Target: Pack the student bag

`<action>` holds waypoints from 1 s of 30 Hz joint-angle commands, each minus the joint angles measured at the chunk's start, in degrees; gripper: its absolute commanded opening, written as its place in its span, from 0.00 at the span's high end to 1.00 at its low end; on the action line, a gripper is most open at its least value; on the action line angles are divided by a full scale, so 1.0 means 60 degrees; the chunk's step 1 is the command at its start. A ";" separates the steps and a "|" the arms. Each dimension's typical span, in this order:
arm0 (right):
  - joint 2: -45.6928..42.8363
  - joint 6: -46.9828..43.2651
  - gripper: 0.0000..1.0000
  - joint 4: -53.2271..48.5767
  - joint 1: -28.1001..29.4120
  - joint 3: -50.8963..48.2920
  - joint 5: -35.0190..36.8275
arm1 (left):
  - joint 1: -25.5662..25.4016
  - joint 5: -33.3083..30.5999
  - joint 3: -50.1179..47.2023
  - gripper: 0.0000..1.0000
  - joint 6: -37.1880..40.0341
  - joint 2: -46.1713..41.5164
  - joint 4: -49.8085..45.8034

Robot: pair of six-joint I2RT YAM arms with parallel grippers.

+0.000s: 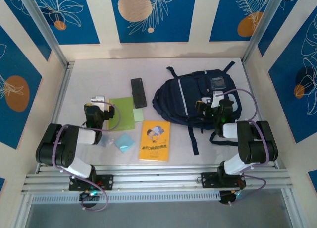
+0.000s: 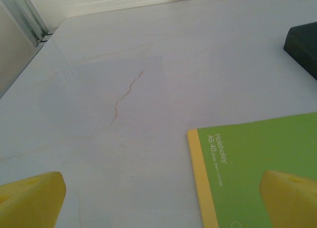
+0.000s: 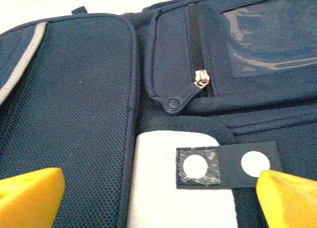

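As seen from above, the student bag [image 1: 190, 101] lies flat on the 3 o'clock side of the white table [image 1: 99, 74], with its black straps trailing toward 6 o'clock.

The right gripper [image 1: 207, 109] is over the bag. From the right wrist, the right gripper [image 3: 158, 203] has its yellow fingers [image 3: 30, 197] spread wide and holds nothing. They are low over the bag, but it is hard to tell if they touch the cloth. Between them is a white patch [image 3: 168, 193] with a black tab [image 3: 247, 164] that has two white dots. At 12 o'clock from the patch is a shut zip with a round pull [image 3: 184, 96].

The left gripper [image 1: 99, 108] is on the 9 o'clock side of the table. From the left wrist, the left gripper [image 2: 158, 203] also has its fingers [image 2: 29, 200] spread wide and empty. One finger is over the bare table and the other is over a green notebook [image 2: 247, 158].

A black flat thing [image 1: 138, 92] lies at 1 o'clock from the green notebook [image 1: 122, 114]. An orange book [image 1: 154, 140] lies at 5 o'clock from it, and a small pale blue thing [image 1: 124, 142] at 6 o'clock.
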 commanded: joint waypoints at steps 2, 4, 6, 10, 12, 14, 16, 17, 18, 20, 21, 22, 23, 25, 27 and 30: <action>-0.0928 0.0536 0.01 -0.3127 0.0104 0.1576 0.0976 | -0.0186 -0.0130 0.1220 0.00 0.0321 -0.1180 -0.2533; -0.1050 0.1248 0.01 -0.5213 0.0105 0.2504 0.1107 | -0.0493 -0.0598 0.1767 0.00 0.0197 -0.1416 -0.3632; -0.1095 0.2037 0.03 -0.6982 0.0172 0.3300 0.1238 | -0.0751 -0.0480 0.2251 0.00 -0.0384 -0.1663 -0.4622; -0.1170 0.4206 0.03 -1.0171 0.0193 0.4484 0.1265 | -0.1744 -0.0718 0.3006 0.00 -0.2133 -0.1939 -0.6063; -0.1253 0.5463 0.03 -1.1231 0.0109 0.4694 0.0759 | -0.2497 -0.0805 0.3214 0.00 -0.2951 -0.1949 -0.6362; -0.1418 0.6278 0.04 -1.1767 0.0075 0.4635 -0.0148 | -0.3383 -0.0921 0.3469 0.00 -0.3391 -0.1815 -0.6609; -0.1777 0.6934 0.05 -1.2157 0.0091 0.4453 -0.0481 | -0.4120 -0.1106 0.3749 0.00 -0.3882 -0.1611 -0.6921; -0.2025 0.7145 0.05 -1.2331 0.0082 0.4321 -0.0589 | -0.4385 -0.1098 0.3839 0.00 -0.4073 -0.1537 -0.6952; -0.2220 0.7277 0.06 -1.2464 0.0075 0.4216 -0.0615 | -0.4699 -0.1030 0.3927 0.00 -0.4189 -0.1434 -0.6923; -0.2883 0.7593 0.06 -1.2799 0.0061 0.3850 -0.0708 | -0.5222 -0.0893 0.4111 0.00 -0.4427 -0.1215 -0.6889; -0.3148 0.7681 0.07 -1.2904 0.0061 0.3688 -0.0807 | -0.5420 -0.0805 0.4206 0.00 -0.4456 -0.1115 -0.6893; -0.3430 0.7791 0.07 -1.3012 0.0046 0.3488 -0.0930 | -0.5622 -0.0757 0.4330 0.00 -0.4537 -0.0982 -0.6937; -0.3700 0.7925 0.07 -1.3166 0.0032 0.3305 -0.1016 | -0.5787 -0.0625 0.4439 0.00 -0.4557 -0.0842 -0.6951; -0.4150 0.8193 0.07 -1.3290 -0.0012 0.2902 -0.1101 | -0.6073 -0.0559 0.4609 0.00 -0.4646 -0.0630 -0.7005; -0.4531 0.8542 0.08 -1.3284 -0.0087 0.2460 -0.0952 | -0.6256 -0.0448 0.4700 0.00 -0.4736 -0.0493 -0.6926; -0.4975 0.9117 0.09 -1.2634 -0.0433 0.1708 -0.1009 | -0.6415 -0.0204 0.4776 0.00 -0.4819 -0.0350 -0.6689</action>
